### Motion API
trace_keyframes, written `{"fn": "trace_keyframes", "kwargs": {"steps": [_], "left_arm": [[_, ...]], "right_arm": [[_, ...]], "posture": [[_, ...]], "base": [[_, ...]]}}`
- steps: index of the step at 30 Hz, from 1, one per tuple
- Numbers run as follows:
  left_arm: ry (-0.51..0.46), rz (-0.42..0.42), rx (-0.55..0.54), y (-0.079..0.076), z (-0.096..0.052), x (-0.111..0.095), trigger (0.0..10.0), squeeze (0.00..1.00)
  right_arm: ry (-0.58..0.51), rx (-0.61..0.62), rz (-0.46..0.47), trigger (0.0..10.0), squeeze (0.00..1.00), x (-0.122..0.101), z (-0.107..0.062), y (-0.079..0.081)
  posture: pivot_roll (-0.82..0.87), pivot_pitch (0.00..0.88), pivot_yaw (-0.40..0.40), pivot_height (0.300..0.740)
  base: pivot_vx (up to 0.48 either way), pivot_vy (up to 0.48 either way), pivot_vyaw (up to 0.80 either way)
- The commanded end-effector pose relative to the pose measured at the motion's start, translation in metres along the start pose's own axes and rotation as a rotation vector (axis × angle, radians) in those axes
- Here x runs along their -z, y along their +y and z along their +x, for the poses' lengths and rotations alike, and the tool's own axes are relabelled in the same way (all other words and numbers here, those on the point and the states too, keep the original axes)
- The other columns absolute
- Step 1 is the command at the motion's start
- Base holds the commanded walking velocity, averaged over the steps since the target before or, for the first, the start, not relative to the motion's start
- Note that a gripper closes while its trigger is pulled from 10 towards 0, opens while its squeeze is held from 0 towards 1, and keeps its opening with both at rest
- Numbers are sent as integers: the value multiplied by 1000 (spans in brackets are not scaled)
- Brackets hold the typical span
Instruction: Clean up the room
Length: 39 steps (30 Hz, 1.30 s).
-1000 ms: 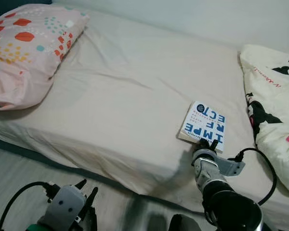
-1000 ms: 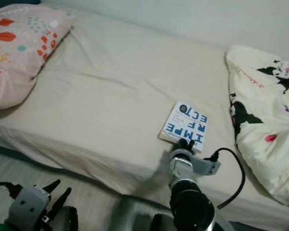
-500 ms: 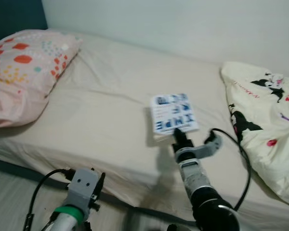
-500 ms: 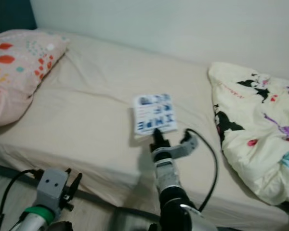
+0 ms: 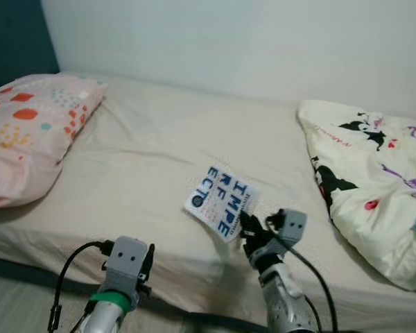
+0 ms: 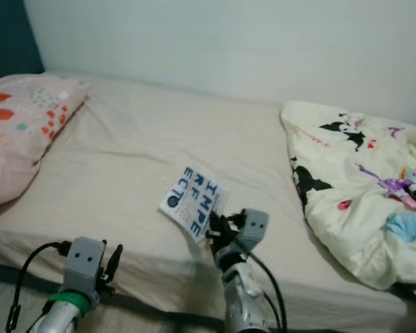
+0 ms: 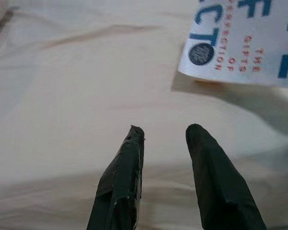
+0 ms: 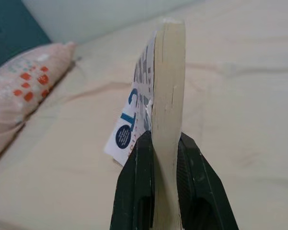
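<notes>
While the right gripper has its two black fingers pressed against either face of the book, clamping it near one edge, the book hangs in the air above the bed, clear of the sheet, with its shadow lying on the fabric beneath. Gripping by the edge makes sense for a flat thing that lay on a soft mattress: the fingers can bite both covers without digging into the bedding, and the book can be carried away upright. In the head views it tilts, cover towards the camera, near the front side of the mattress between the pillow and the crumpled blanket.

The left gripper hovers low by the bed's front edge, its fingers a little apart and holding nothing. It looks to be waiting rather than helping.

The book is a thin paperback with a white cover, large blue block letters, a small dark blue round badge near a corner and fine orange print. From the right wrist its cream page block shows edge-on, slightly bowed. It seems light and stiff enough to hold this way, though a grip so close to the edge could let it swing or slip.
</notes>
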<state>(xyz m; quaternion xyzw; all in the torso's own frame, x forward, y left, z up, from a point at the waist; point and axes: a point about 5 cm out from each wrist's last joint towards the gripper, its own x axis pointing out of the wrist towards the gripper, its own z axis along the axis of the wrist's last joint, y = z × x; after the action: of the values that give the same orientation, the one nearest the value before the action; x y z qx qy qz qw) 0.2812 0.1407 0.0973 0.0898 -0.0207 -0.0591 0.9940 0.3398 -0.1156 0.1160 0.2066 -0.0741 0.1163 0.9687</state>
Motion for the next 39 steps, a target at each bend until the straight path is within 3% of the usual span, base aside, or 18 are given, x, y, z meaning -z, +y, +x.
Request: {"fn": "trace_keyframes", "kwargs": {"steps": [1,10,17,39], "left_arm": [[12,7,14,-3,-2,5,10000,0],[4,-2,3,-4,-4,6,10000,0],[-1,-3,-28,2,-6,8,10000,0],[6,0,-38,2,-12,11,10000,0]], "right_arm": [[-21,22,7,10000,0,-5,-3,0],[18,36,12,10000,0,3,-13,5],[10,33,38,10000,0,-3,-7,8],[50,36,37,10000,0,3,-13,9]], "posture": [[23,36,-3,567],[37,28,-15,596],[47,34,-33,631],[55,51,-40,710]], "base": [[0,0,0],[0,0,0],[0,0,0],[0,0,0]]}}
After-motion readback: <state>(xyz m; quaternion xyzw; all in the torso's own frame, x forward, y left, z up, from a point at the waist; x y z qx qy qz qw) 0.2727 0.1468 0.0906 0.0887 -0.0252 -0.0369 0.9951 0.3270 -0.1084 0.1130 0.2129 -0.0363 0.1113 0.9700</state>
